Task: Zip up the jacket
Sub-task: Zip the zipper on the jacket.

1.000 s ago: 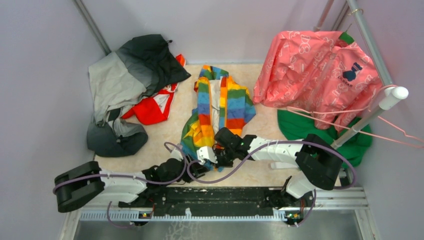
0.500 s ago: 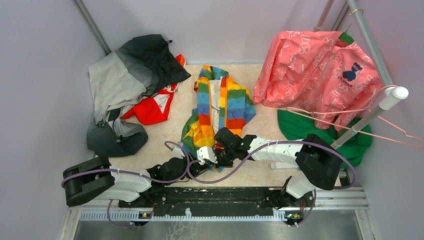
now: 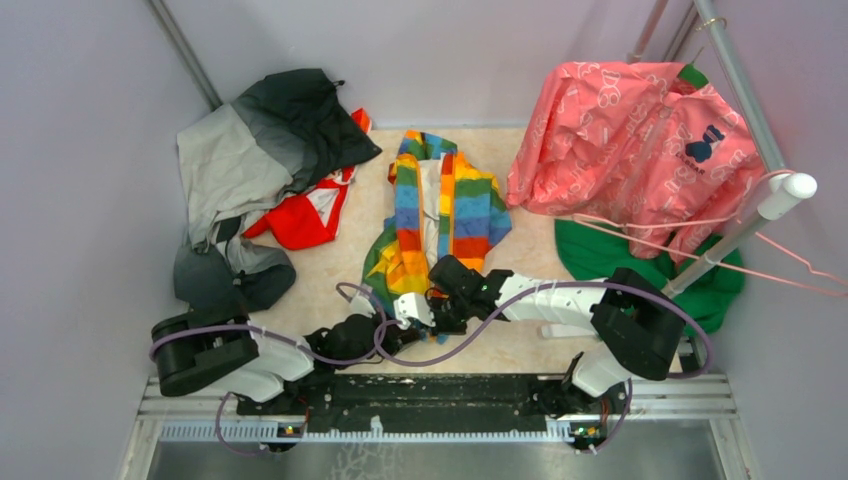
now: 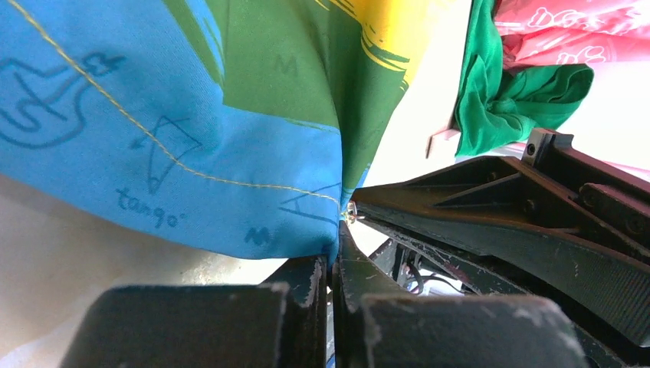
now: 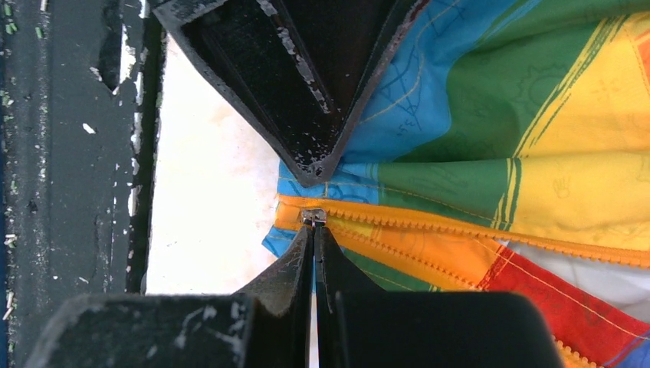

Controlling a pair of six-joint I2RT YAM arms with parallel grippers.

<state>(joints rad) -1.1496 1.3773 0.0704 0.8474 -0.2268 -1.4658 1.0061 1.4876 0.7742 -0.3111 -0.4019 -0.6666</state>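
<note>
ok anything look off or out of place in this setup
Nothing spilled or damaged. The jacket lies rumpled and unzipped, its near hem bunched. At right a pink hanger juts sideways past the rack pole, and the pink garment hangs from the rack over a green cloth.

Grey/black jkt back left; pink garment, green cloth right.
</note>
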